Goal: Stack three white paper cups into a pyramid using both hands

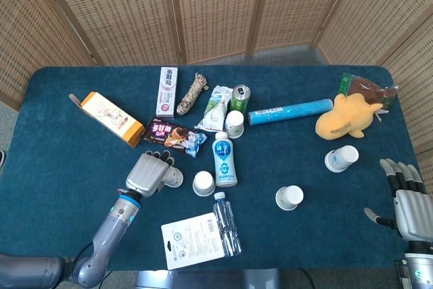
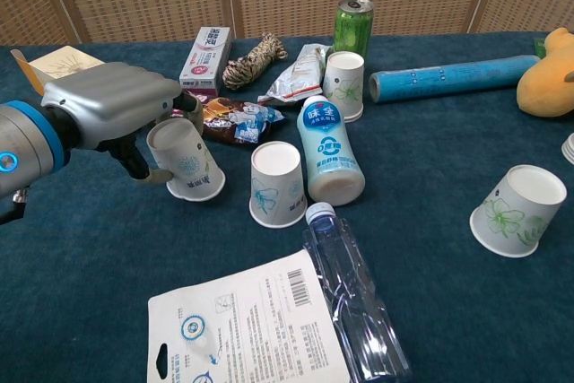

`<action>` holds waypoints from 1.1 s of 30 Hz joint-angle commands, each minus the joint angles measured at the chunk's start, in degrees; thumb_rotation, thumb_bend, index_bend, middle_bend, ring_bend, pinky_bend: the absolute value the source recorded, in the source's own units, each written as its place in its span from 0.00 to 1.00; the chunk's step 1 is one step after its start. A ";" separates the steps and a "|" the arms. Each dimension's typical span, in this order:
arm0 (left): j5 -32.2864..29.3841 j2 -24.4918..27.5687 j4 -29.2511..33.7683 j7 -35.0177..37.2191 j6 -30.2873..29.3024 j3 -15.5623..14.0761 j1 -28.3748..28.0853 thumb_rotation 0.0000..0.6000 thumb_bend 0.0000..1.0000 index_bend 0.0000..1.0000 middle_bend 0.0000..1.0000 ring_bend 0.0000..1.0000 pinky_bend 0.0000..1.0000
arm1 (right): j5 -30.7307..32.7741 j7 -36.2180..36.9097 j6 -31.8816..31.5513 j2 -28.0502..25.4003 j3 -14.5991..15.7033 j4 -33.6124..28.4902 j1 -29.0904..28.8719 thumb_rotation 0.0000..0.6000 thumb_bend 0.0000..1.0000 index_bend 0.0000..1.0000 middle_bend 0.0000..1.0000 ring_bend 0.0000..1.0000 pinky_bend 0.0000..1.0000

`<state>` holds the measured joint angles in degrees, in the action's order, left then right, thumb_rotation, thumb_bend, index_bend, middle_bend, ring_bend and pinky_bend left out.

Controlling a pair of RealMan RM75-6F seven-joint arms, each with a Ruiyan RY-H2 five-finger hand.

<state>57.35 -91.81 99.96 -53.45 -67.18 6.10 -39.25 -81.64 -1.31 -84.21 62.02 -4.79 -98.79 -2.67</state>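
Several white paper cups stand on the blue table (image 1: 67, 167). My left hand (image 1: 150, 172) (image 2: 117, 105) grips one upside-down cup (image 1: 174, 178) (image 2: 186, 161), its rim on the cloth and slightly tilted, thumb on its near side and fingers over its top. A second upside-down cup (image 1: 203, 183) (image 2: 277, 183) stands just to the right of it. A third cup (image 1: 289, 197) (image 2: 520, 210) stands further right. Another cup (image 1: 234, 124) (image 2: 344, 85) stands by the green can, and one (image 1: 342, 158) stands near the plush. My right hand (image 1: 406, 191) is open at the table's right front corner, holding nothing.
A milk bottle (image 2: 328, 150) lies beside the second cup, with a clear water bottle (image 2: 354, 298) and a white package card (image 2: 247, 334) in front. Behind are snack packets (image 2: 235, 118), a toothpaste box (image 1: 167, 91), rope (image 1: 192, 93), green can (image 2: 352, 24), blue tube (image 1: 289, 112), yellow plush (image 1: 345, 118) and an orange box (image 1: 111, 118).
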 commanded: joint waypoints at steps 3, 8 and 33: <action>-2.03 -1.76 -0.63 -2.09 -0.94 0.23 -1.03 1.00 0.31 0.36 0.30 0.40 0.49 | 0.01 0.62 0.09 -0.24 -0.06 0.00 -0.02 1.00 0.00 0.00 0.00 0.00 0.00; -3.71 -2.99 -1.57 -2.74 -0.99 0.59 -1.87 1.00 0.31 0.35 0.30 0.39 0.49 | -0.03 1.10 0.04 -0.47 -0.07 -0.12 0.04 1.00 0.00 0.00 0.00 0.00 0.00; -7.53 -8.15 -3.30 -5.14 -2.41 1.64 -5.65 1.00 0.31 0.26 0.15 0.23 0.43 | -0.25 2.77 0.09 -1.13 -0.08 -0.30 0.08 1.00 0.00 0.00 0.00 0.00 0.00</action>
<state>49.89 -99.92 96.64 -58.55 -69.55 7.78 -44.85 -81.90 1.46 -84.12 60.89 -4.87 -99.08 -2.59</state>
